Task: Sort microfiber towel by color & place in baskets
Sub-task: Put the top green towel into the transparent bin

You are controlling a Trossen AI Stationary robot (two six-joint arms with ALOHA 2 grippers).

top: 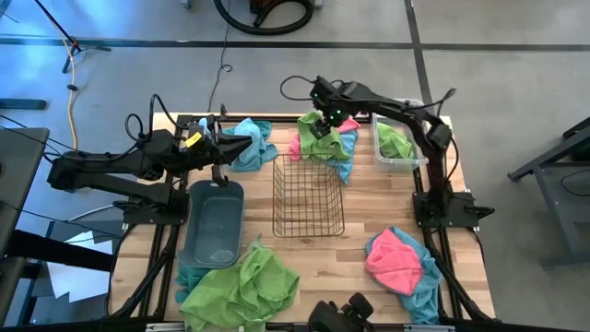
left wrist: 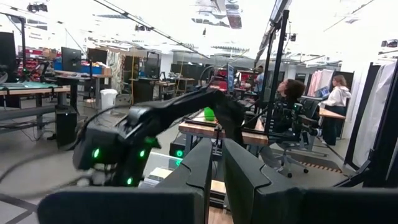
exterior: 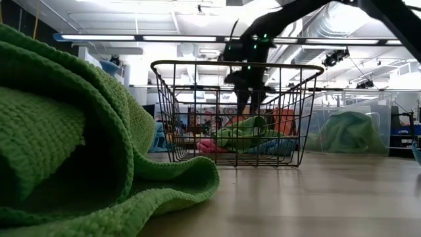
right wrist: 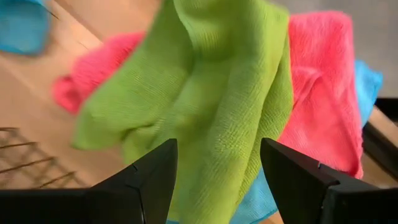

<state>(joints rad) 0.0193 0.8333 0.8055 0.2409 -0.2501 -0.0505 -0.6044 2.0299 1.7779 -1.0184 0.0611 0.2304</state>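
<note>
Right gripper [top: 324, 126] hangs over the far middle of the table, just past the far edge of the wire mesh basket [top: 308, 196] — its fingers [right wrist: 146, 180] stand apart with a lime green towel [right wrist: 205, 99] lying below them. Under that towel lie a pink towel [right wrist: 323, 93] and a blue one, heaped on the wood. Left gripper [top: 241, 148] sits at the far left, fingers closed together with only a slit between them and nothing held, its tips high above the table. Light wooden slats make up the table [top: 369, 198], standing on a grey concrete floor. Beside the wire basket rests the grey-blue tub [top: 214, 221], and a clear bin [top: 398, 145] at the far right holds a green cloth. Near the front edge — a green pile [top: 241, 288] on the left, a pink-and-blue pile [top: 398, 263] on the right. Beyond the table, a bright workshop with desks and two seated people [left wrist: 314, 99].
</note>
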